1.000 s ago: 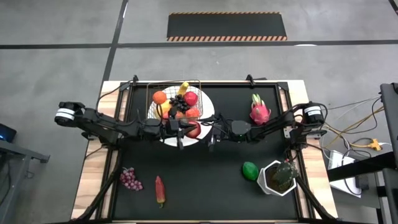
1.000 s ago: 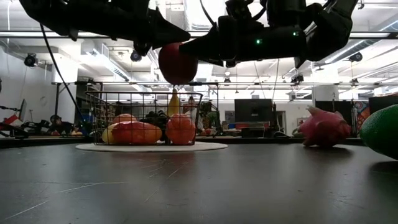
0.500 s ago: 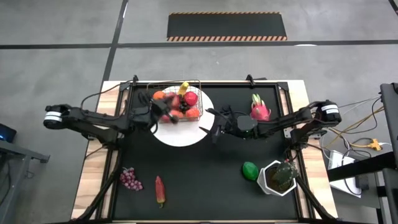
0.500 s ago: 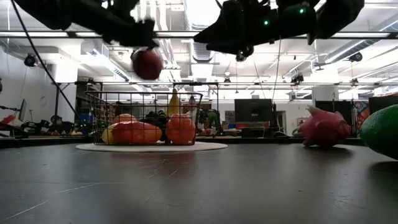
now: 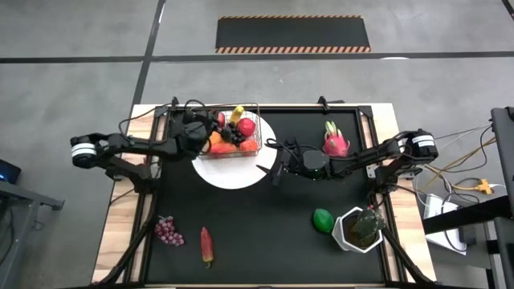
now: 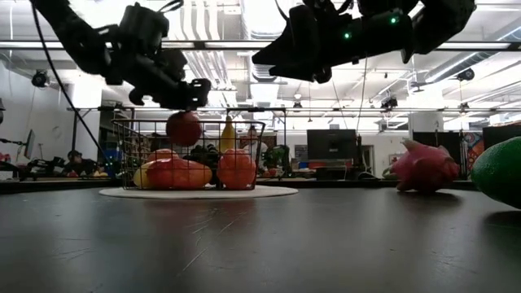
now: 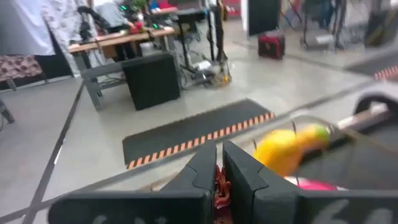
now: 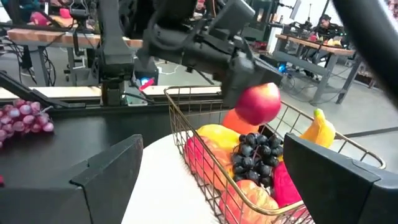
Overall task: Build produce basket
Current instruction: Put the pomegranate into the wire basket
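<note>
The wire basket (image 5: 229, 135) stands on a round white plate (image 5: 241, 175) and holds an orange, a mango, dark grapes, a red apple and a banana (image 8: 317, 127). My left gripper (image 5: 207, 128) hovers over the basket's left part, shut on another red apple (image 6: 184, 129). My right gripper (image 5: 275, 166) hangs open above the plate's right edge, touching nothing. On the table lie the pink dragon fruit (image 5: 335, 144), the green lime (image 5: 323, 218), purple grapes (image 5: 167, 230) and a red chilli (image 5: 206, 245). My left gripper pinches the red apple between its two fingers by its upper part (image 8: 250, 93), coming from above and slanting in from the table's left. The apple hangs below the fingertips (image 6: 192, 96), clear of the other fruit, about level with the basket's top rim (image 6: 244, 123).
A green plant in a white pot (image 5: 360, 229) stands at the table's near right corner, next to the lime. The black mat (image 5: 265, 233) between the chilli and the lime lies bare. Cables run beyond the table's right edge.
My left gripper has carried the red apple from above the plate's near edge toward the far left, over the basket, and then lowered it to the rim. It has stayed shut on the apple. My right gripper has drawn back a little to the right, away from the apple.
</note>
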`<state>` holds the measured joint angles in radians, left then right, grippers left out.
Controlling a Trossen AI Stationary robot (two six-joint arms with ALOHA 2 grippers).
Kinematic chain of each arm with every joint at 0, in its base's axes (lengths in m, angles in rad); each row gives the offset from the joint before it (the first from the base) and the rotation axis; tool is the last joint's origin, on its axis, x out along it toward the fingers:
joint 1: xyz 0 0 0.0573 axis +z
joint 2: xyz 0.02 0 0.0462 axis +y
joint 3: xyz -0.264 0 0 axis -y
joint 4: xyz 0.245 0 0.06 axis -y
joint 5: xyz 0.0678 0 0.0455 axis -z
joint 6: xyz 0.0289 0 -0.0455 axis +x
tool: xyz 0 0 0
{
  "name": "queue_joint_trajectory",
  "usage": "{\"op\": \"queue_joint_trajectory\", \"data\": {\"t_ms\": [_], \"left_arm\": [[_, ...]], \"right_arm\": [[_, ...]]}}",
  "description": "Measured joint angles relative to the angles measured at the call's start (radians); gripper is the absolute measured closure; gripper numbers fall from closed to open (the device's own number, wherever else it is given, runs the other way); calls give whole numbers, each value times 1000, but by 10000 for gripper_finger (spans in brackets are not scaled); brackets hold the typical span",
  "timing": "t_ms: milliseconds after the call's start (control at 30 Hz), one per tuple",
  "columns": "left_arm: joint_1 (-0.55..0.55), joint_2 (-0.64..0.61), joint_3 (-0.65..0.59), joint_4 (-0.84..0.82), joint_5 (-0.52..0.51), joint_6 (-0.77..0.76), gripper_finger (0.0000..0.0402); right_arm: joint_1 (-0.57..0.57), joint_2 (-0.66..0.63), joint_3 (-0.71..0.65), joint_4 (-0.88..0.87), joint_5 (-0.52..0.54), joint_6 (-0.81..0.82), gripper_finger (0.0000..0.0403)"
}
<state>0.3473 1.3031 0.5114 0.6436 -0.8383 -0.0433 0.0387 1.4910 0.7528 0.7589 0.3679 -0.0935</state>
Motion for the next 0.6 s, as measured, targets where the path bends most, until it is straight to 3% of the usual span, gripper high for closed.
{"op": "queue_joint_trajectory", "data": {"t_ms": [300,600], "left_arm": [[78,128,10,115,1,-63,399],[78,154,6,107,3,-108,357]], "right_arm": [[0,0,0,0,0,-2,35],[-2,0,0,-24,0,-27,35]]}}
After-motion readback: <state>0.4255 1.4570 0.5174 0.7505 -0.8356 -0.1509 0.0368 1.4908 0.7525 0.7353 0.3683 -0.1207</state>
